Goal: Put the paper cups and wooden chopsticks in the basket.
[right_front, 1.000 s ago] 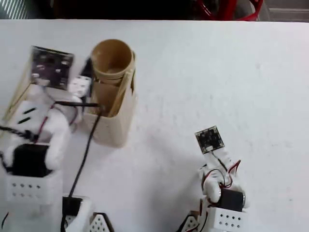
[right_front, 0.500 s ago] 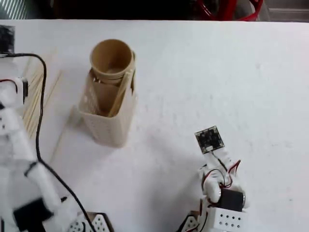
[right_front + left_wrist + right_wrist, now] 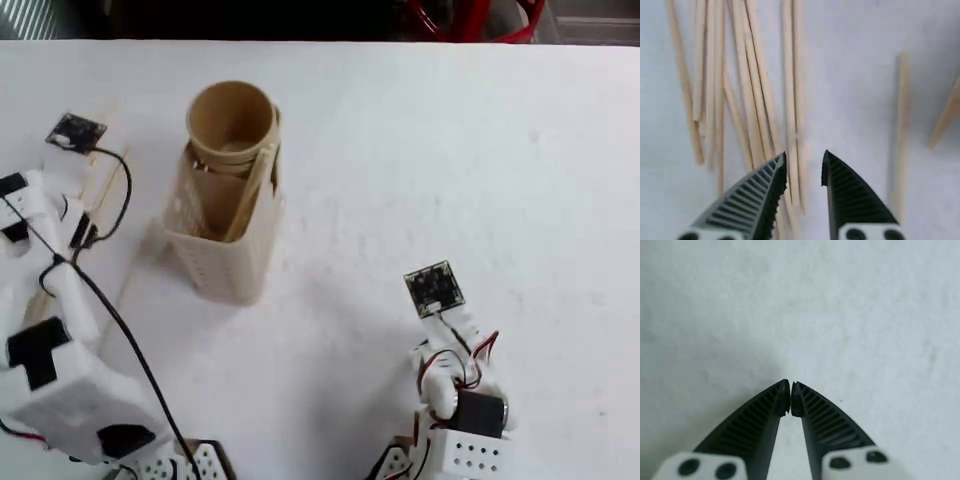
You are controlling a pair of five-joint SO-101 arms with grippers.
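A cream perforated basket (image 3: 228,262) stands left of the table's middle. A brown paper cup (image 3: 232,118) sits in its far end, and a wooden chopstick (image 3: 250,190) leans inside next to it. Several loose wooden chopsticks (image 3: 105,182) lie on the table left of the basket. My left arm (image 3: 45,330) hangs over them. In the left wrist view my left gripper (image 3: 804,159) is open just above the pile of chopsticks (image 3: 757,90), its jaws on either side of two sticks (image 3: 791,125). My right gripper (image 3: 790,391) is shut with nothing in it, over bare table.
My right arm (image 3: 452,375) rests folded at the front right. Two more chopsticks (image 3: 901,125) lie apart from the pile. A black cable (image 3: 120,340) trails along the left arm. The white table (image 3: 450,160) is bare right of the basket.
My left arm has left the basket's side, swung out to the far left, and now sits lower over the loose chopsticks. The right arm has not moved.
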